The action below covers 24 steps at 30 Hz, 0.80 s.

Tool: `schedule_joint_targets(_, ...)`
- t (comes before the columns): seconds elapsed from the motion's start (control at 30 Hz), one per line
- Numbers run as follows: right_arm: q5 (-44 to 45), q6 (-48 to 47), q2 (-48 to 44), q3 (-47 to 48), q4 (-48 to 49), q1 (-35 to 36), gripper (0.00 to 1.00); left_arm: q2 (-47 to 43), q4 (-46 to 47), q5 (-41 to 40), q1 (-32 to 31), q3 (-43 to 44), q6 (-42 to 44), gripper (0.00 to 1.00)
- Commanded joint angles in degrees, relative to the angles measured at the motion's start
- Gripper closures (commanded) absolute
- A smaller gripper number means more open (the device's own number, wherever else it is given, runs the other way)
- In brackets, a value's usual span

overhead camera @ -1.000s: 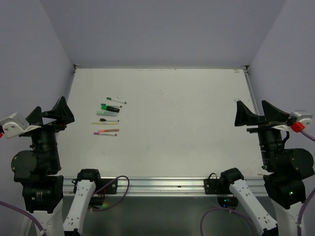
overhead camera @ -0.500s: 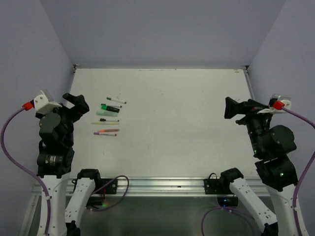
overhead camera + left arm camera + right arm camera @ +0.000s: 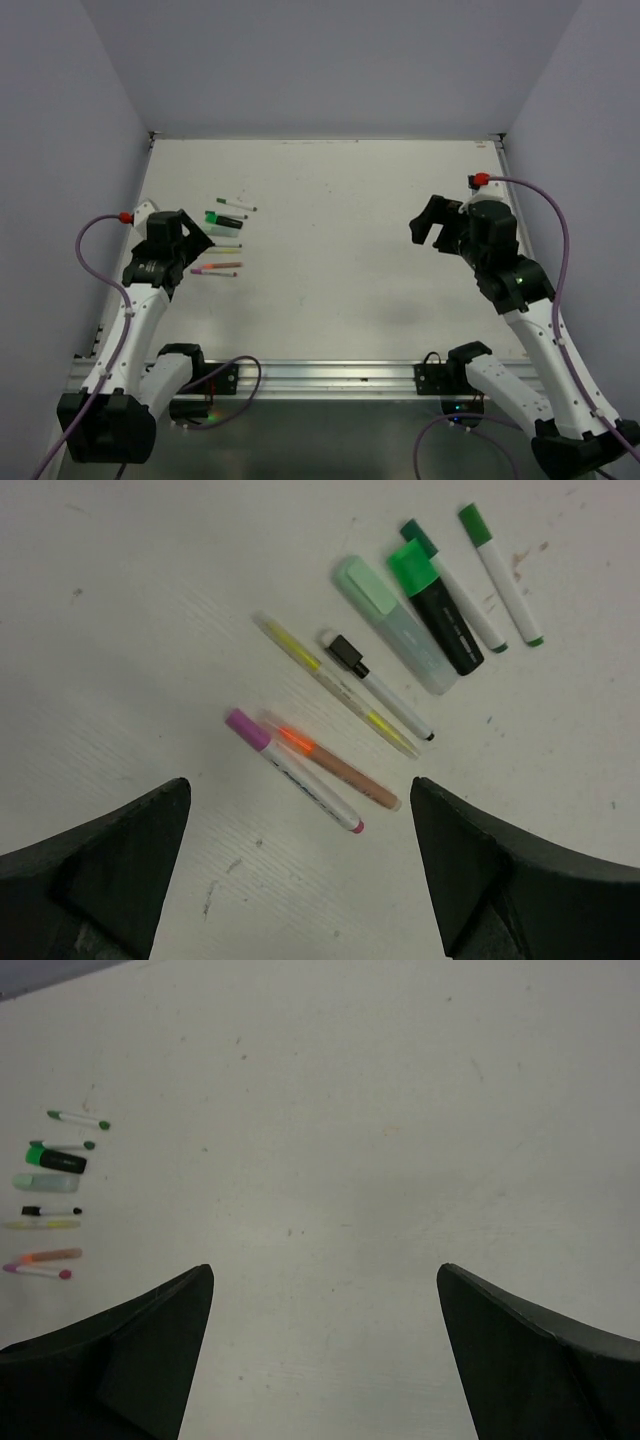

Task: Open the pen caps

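Still capped, the pens lie in a row at the table's nine o'clock side, pink cap nearest the left gripper, which has swung down over them with jaws wide, while the right gripper, equally wide and empty, has leaned inward, so a first grasp looks close.

My top camera looks down from the near side; left wrist's sits close over slim coloured plastic pens, right wrist's sees them distantly.
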Motion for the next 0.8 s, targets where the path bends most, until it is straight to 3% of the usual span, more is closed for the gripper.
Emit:
schedule_joint_targets(0.0,-7.9,2.9,1.5,-1.9,-1.7,0.3,0.01,3.1,1.7,-4.6,0.4,-1.7,-7.7,0.06)
schedule_joint_targets(0.27,-9.8,2.4,0.8,-5.2,1.6,3.2,0.01,13.5,2.0,-2.6,0.4,-2.7,-17.5,0.26)
schedule_joint_targets(0.3,-9.2,2.2,0.7,-5.3,1.7,3.9,0.01,14.3,2.0,-2.6,0.4,-2.8,-18.2,0.34)
schedule_joint_targets(0.4,-7.1,1.4,0.8,-6.1,1.8,5.5,0.01,16.7,2.2,-3.2,0.4,-3.2,-20.0,0.42)
schedule_joint_targets(0.77,-2.1,0.1,0.8,-9.8,2.9,8.9,0.02,23.5,3.0,-5.1,0.4,-2.2,-21.3,0.49)
